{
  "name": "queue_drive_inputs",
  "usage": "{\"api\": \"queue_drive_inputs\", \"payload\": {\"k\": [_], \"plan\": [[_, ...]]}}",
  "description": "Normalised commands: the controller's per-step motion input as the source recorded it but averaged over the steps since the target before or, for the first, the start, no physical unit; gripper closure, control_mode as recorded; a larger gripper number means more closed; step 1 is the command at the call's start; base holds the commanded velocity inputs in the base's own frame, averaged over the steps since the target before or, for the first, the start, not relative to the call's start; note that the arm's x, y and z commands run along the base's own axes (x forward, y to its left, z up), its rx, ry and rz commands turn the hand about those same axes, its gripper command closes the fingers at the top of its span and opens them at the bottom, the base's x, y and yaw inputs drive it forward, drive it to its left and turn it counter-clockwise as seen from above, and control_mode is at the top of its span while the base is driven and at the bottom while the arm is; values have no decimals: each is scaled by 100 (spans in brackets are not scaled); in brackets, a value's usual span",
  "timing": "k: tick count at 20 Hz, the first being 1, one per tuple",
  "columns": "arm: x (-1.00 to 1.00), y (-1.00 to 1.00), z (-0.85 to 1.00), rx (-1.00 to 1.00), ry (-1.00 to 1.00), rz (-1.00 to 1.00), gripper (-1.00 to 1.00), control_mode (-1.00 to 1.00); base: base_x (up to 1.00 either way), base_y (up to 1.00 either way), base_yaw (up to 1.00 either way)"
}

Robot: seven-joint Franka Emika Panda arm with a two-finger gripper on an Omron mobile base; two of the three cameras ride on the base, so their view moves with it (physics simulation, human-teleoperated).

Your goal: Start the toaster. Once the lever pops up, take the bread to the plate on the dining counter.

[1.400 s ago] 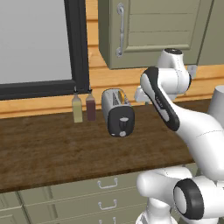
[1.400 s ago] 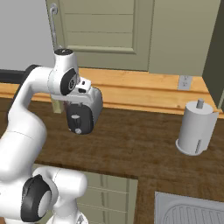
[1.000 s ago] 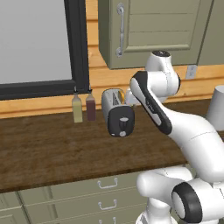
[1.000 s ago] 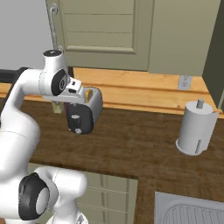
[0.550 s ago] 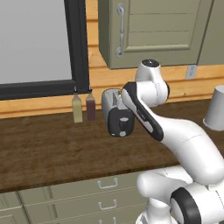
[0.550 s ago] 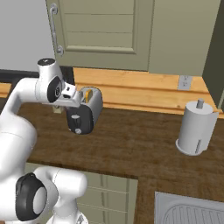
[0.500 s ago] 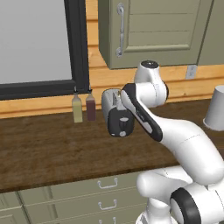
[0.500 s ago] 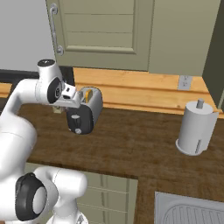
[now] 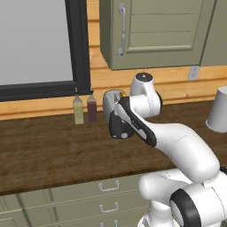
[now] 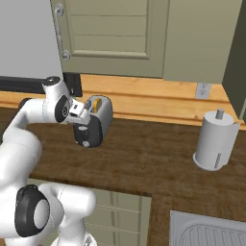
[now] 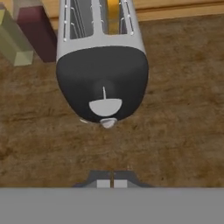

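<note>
Just short of toaster's (image 11: 103,65) black end, hand (image 11: 112,179) closed.

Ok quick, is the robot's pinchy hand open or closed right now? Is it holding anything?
Gripper: closed, fingertips together, holding nothing; it hovers just in front of the toaster.

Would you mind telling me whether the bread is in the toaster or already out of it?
In. The bread sits down in one slot of the toaster, with a tan edge showing at the slot's top.
</note>
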Motion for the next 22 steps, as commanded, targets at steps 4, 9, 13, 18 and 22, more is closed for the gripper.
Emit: {"api": "queue_drive_inputs", "payload": {"k": [4, 9, 13, 18, 22], "plan": [[42, 0, -14, -4, -9, -9, 100, -100, 0, 0, 0], [46, 0, -29, 0, -12, -3, 100, -100, 0, 0, 0], [26, 0, -13, 0, -4, 0, 100, -100, 0, 0, 0], [17, 11, -14, -1, 0, 0, 100, -100, 0, 0, 0], [15, 10, -16, 0, 0, 0, 100, -100, 0, 0, 0]]}}
